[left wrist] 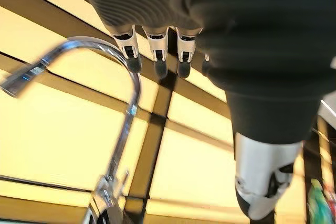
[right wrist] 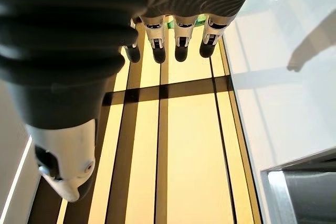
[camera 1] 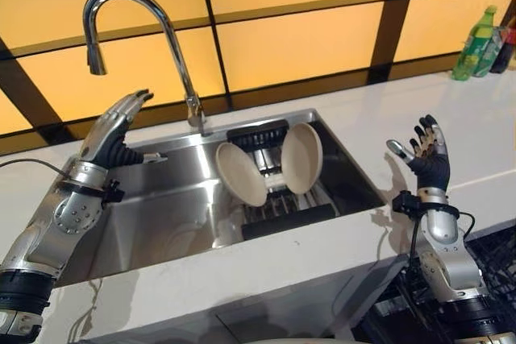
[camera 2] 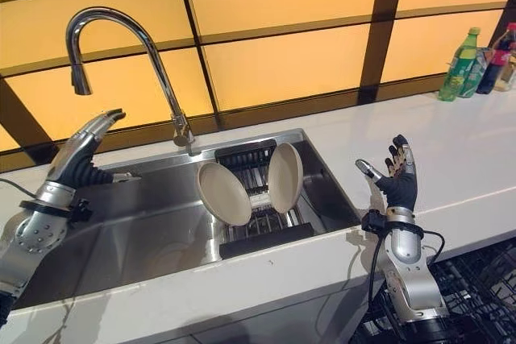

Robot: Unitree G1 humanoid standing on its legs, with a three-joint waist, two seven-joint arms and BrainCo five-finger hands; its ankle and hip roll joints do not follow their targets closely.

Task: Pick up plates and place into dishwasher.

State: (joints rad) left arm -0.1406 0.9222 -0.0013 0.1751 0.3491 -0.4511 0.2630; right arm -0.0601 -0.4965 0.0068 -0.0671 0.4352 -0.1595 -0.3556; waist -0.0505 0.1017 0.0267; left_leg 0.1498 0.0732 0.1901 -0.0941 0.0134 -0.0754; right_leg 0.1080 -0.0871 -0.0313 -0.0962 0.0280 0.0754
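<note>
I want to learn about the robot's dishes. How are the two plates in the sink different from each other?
The left plate leans to the left, nearer the middle of the sink; the right plate leans to the right, nearer the sink's right wall. The left plate sits a bit closer to the robot; the right plate stands farther back. Both are cream, round, and propped on edge in the dark rack, their tops spread apart.

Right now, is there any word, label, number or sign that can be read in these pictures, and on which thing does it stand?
No text can be read.
Green bottle: it carries a label, too small and blurred to read.
Dark bottle with red cap beside it: label also unreadable.
Two plates, sink, faucet, counter: no print visible.
</note>
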